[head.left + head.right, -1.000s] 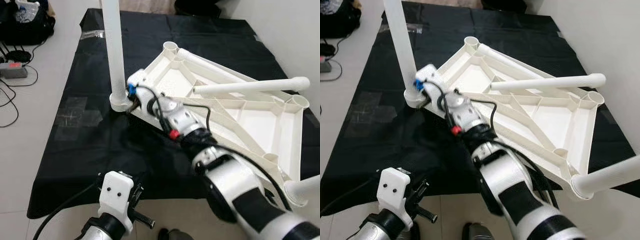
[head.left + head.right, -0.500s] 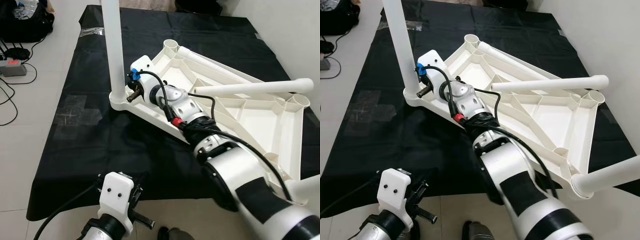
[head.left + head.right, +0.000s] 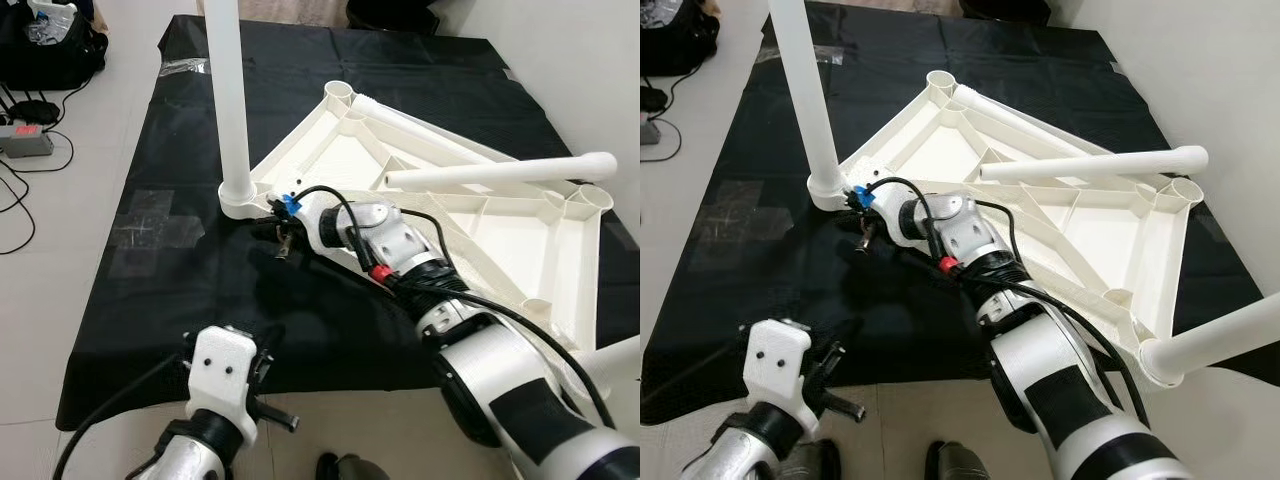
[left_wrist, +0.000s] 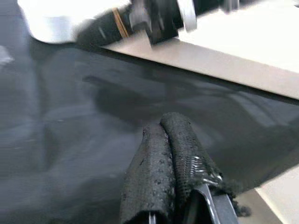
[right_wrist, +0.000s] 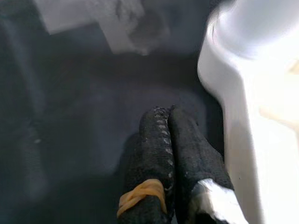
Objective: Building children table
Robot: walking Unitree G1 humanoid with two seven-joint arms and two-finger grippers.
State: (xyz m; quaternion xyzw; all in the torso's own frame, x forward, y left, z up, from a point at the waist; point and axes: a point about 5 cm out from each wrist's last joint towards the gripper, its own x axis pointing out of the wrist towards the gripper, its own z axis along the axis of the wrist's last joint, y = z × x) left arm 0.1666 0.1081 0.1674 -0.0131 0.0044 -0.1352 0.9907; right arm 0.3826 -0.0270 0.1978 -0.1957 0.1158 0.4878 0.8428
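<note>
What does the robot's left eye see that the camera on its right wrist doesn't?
The left eye view alone takes in the whole upside-down white tabletop, the loose leg lying across it, the power strip on the floor and the left pincer low at the near edge of the black mat.

The right wrist view alone shows, up close, the right pincer with its fingertips pressed together and a yellow band around one finger.

Both show the mat and the socket holding the upright leg.

head stereo: fwd/down, mid | wrists: close, along fingers | shared: black mat point(image 3: 180, 270)
</note>
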